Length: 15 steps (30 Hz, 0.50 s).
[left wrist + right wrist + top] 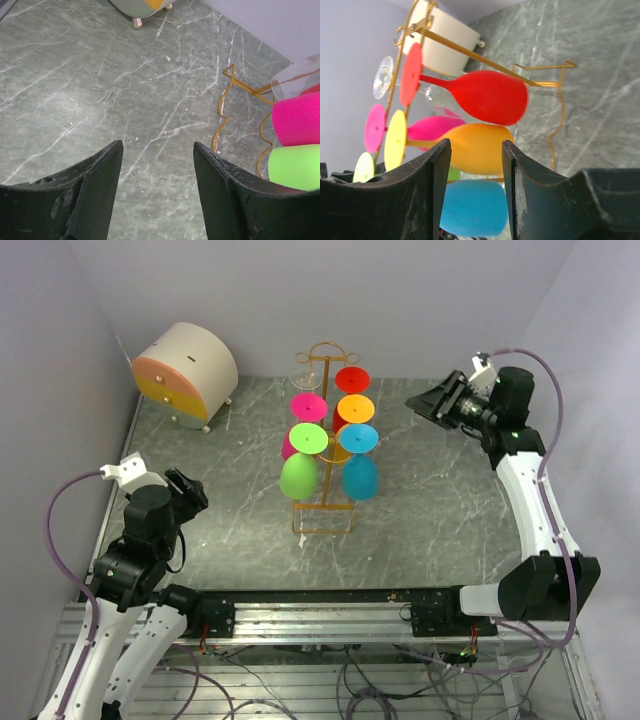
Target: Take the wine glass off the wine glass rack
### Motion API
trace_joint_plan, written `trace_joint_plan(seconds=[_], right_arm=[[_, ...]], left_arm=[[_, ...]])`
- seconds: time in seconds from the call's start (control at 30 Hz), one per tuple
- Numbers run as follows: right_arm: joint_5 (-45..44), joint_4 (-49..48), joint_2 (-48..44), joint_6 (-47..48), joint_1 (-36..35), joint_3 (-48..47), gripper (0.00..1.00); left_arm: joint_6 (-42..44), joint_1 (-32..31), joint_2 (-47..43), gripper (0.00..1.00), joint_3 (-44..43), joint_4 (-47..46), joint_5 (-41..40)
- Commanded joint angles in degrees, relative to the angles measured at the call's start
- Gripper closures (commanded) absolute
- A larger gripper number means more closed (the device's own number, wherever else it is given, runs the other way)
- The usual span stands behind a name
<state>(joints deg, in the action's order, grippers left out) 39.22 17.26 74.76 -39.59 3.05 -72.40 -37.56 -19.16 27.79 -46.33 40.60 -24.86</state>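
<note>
Hovering open and empty near the wine glass rack [322, 505], the right pincer [475, 150] risks knocking neighbouring glasses [490, 97] off; left pincer [157, 150] also open.

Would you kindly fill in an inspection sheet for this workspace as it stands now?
Surface: grey marbled table, no spills seen.
Job's things: gold wire rack stands mid-table. The red glass, pink glass, orange glass, green glass, blue glass and clear glass hang on it, feet up.
Clutter: round drawer box at the far left corner.
Tools: left tool open over bare table, holding nothing. Right tool open, raised, facing the rack, holding nothing.
Cables: a purple cable loops off the left arm, another off the right. Loose wiring lies below the near rail.
Surroundings: pale walls on three sides.
</note>
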Motion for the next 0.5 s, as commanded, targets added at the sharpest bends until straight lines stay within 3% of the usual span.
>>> trace_joint_plan(seconds=[0.0, 0.2, 0.47], right_arm=[[-2.2, 1.3, 5.1, 0.6, -4.8, -7.9, 0.56], [-1.8, 0.6, 10.5, -0.2, -6.2, -15.1, 0.55], [2.0, -3.4, 14.2, -1.9, -9.4, -16.8, 0.51]], left_arm=[[-0.6, -0.8, -0.3, 0.31, 0.1, -0.6, -1.0], [-0.7, -1.1, -0.4, 0.32, 0.2, -0.7, -1.1], [-0.7, -1.2, 0.1, 0.32, 0.1, -0.5, -1.2]])
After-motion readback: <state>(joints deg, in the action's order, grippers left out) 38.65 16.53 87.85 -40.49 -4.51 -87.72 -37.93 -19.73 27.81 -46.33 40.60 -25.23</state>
